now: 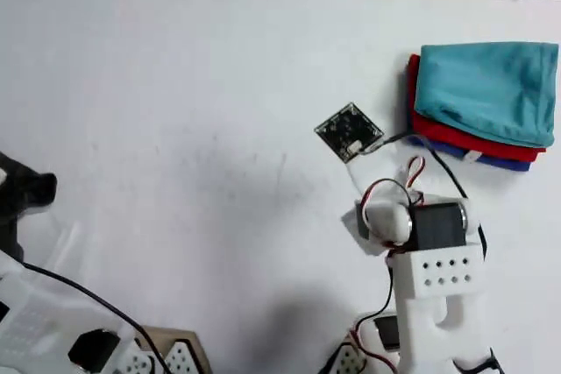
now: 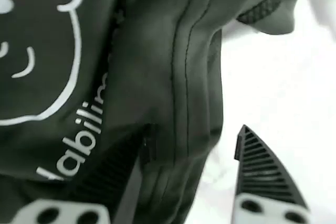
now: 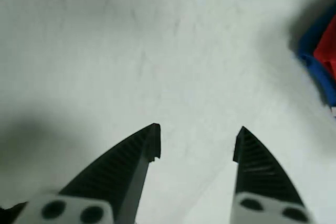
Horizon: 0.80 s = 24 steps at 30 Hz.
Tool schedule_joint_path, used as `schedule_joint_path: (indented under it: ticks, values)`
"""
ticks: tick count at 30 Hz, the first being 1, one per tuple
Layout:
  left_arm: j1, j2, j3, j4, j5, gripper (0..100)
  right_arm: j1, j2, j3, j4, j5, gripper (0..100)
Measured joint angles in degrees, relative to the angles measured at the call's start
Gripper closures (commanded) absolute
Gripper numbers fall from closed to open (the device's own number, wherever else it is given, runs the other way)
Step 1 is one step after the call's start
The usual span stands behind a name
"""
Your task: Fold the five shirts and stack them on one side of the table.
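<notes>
Three folded by our count: teal shirt [image 1: 486, 89] over red shirt [image 1: 438, 133] over blue shirt [image 1: 500, 162], making the stack [image 1: 478, 107] on the table [image 1: 175, 85]. Far across the table from that stack, the left gripper [image 2: 198, 129] has its jaws spread, with a fold of the black shirt [image 2: 157, 51] lying between them, unpinched. Just beside the stack, the right gripper [image 3: 197, 129] hangs wide open above bare table, carrying nothing. We reckon a fourth shirt is in hand. Next the left must close on that fold and draw the shirt out flat.
</notes>
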Motion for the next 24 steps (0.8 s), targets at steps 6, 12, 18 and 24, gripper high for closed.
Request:
schedule_joint_path:
  ticks: [6, 12, 18, 24]
  values:
    - [0.00, 0.00, 4.84, -7.56, -0.09, 74, -0.44, 0.00, 4.40, 0.00, 0.00, 76.9]
    - [0.00, 0.00, 5.01, -7.82, -0.09, 98, -0.35, 0.00, 6.15, -0.26, 0.00, 76.9]
    - [0.62, 0.00, 1.93, -2.90, -0.09, 97, -0.35, 0.00, 8.44, -3.43, -0.09, 76.9]
    - [6.15, 0.00, -8.88, 11.16, 5.71, 98, -0.35, 0.00, 16.26, -11.34, -0.26, 76.9]
